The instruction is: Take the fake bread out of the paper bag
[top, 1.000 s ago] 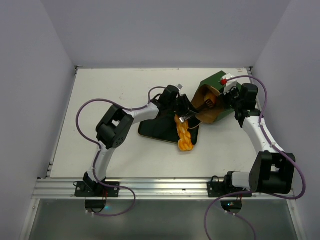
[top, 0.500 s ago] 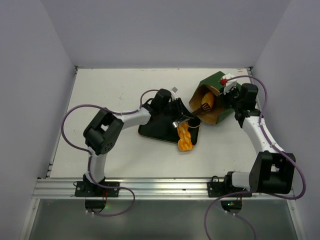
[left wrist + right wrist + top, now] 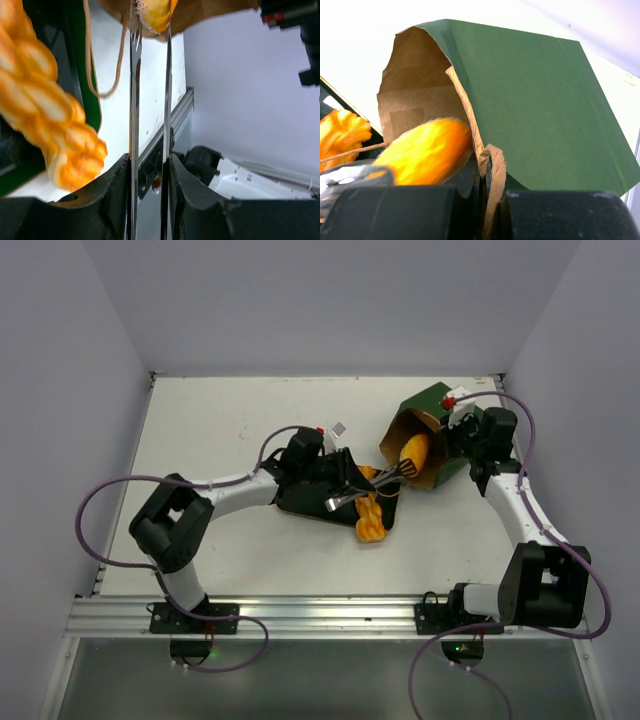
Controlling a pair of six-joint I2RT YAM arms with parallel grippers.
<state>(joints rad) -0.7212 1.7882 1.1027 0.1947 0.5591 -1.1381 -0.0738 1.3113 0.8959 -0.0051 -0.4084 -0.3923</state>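
The dark green paper bag [image 3: 432, 405] lies on its side, brown mouth facing left. My right gripper [image 3: 455, 437] is shut on its rim, seen close in the right wrist view [image 3: 492, 185], where the paper bag [image 3: 535, 100] fills the frame. My left gripper [image 3: 338, 483] is shut on metal tongs [image 3: 375, 485]. The tong tips pinch an orange oval roll [image 3: 412, 450] at the bag's mouth. In the left wrist view the gripper [image 3: 148, 165] squeezes the tongs [image 3: 135, 100], whose tips hold the roll [image 3: 155, 12]. An orange braided loaf [image 3: 370, 520] lies on the black tray [image 3: 305, 498].
A small grey square [image 3: 340, 427] is part of the left gripper. The bag's string handle [image 3: 102, 75] hangs near the tongs. Pale walls close in the table on three sides. A metal rail [image 3: 320, 612] runs along the near edge.
My left arm has drawn back to the left, pulling the tongs out of the bag's depth toward its mouth with the orange roll in them. The right gripper and bag stayed put.
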